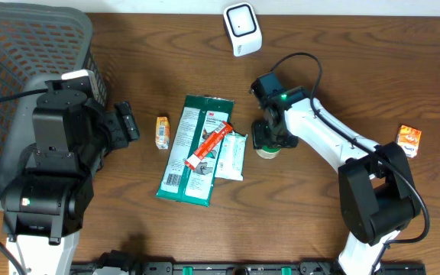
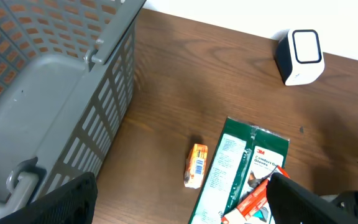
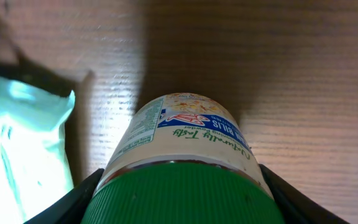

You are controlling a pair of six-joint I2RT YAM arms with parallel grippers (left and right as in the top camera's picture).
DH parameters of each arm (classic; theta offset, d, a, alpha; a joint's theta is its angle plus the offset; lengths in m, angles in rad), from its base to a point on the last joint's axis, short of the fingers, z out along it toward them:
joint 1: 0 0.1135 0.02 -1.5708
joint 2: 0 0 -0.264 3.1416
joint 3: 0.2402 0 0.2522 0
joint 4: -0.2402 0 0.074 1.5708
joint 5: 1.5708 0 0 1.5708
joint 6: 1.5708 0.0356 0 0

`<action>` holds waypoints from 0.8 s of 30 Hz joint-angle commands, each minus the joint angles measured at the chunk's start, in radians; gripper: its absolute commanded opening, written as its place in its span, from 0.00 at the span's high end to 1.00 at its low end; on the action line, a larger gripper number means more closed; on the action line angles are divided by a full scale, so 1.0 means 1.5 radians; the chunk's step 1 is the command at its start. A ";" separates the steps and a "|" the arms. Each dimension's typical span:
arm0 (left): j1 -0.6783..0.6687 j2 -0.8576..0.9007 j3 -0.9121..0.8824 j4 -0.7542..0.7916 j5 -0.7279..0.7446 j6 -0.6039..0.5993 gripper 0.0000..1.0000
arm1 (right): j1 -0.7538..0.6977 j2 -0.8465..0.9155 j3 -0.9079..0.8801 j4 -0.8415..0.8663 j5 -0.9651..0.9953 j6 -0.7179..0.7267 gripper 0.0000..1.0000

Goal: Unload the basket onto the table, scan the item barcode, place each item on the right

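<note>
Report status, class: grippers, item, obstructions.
Left gripper open, empty. Right gripper straddles green-lidded jar, grip unconfirmed. Pale pouch beside it.

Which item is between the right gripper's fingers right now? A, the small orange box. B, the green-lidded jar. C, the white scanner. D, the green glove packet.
B: in the right wrist view the green-lidded jar fills the space between the two fingers of the right gripper, one finger on each side of its lid.
</note>
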 commanded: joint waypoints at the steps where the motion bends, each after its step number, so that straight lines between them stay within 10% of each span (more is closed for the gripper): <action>1: 0.004 0.000 0.006 0.001 -0.004 -0.004 0.13 | -0.007 0.003 0.005 0.000 -0.006 0.084 0.12; 6: 0.004 0.000 0.006 0.001 -0.004 -0.004 0.13 | -0.008 0.003 0.005 -0.016 0.003 -0.078 0.01; 14: 0.004 0.000 0.006 0.001 -0.004 -0.004 0.13 | -0.008 0.003 0.005 -0.023 0.002 -0.076 0.50; 24: 0.004 0.000 0.006 0.001 -0.004 -0.004 0.13 | -0.005 0.003 0.005 0.000 -0.026 0.141 0.36</action>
